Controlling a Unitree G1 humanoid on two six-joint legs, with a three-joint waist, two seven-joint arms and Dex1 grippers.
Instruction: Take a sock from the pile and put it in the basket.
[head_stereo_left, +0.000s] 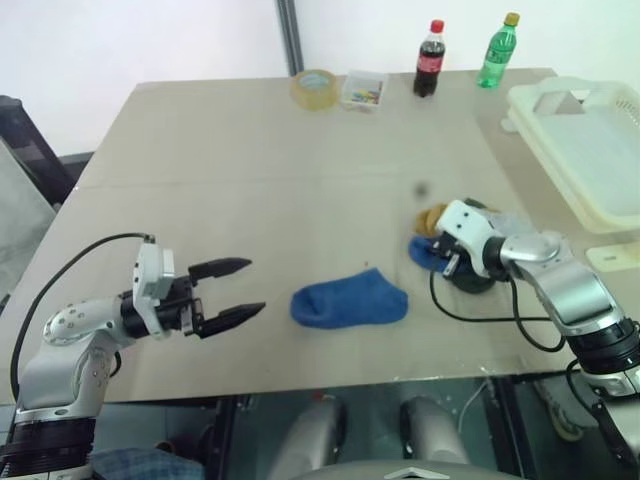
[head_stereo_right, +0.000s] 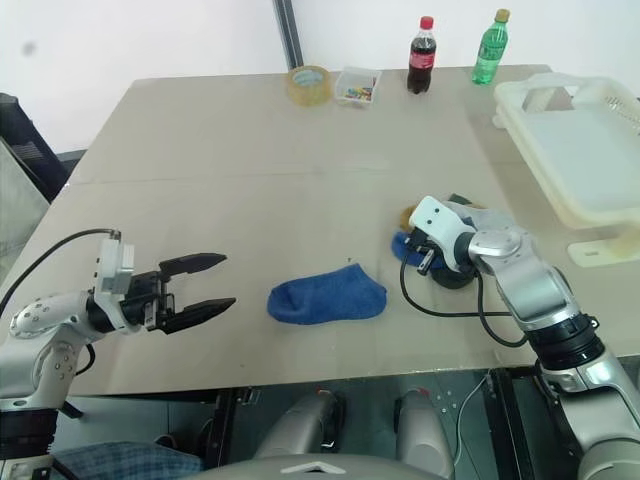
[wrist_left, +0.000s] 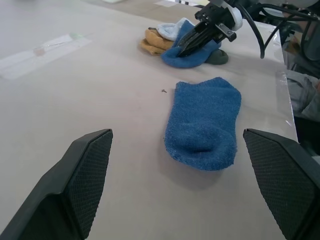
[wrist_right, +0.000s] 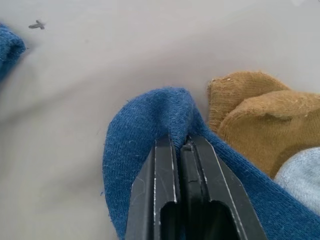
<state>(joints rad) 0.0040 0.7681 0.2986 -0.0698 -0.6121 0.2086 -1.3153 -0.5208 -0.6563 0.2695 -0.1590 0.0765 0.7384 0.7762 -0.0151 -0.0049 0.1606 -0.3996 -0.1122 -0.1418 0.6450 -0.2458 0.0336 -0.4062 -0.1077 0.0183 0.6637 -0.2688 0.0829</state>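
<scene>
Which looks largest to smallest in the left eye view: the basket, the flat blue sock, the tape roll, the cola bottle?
1. the basket, though the picture's edge cuts it off
2. the flat blue sock, which lies nearer the camera
3. the tape roll and the cola bottle: they look about alike, so I leave them unranked

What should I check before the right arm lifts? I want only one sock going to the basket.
1. Right gripper fingers pinch a fold of the blue sock: ok.
2. Mustard sock outside the pinch: ok.
3. Pale sock free of the pinch: ok.
4. Basket interior open to receive: ok.
5. Left gripper open, away from the pile: ok.
6. Second blue sock lying apart: ok.
</scene>
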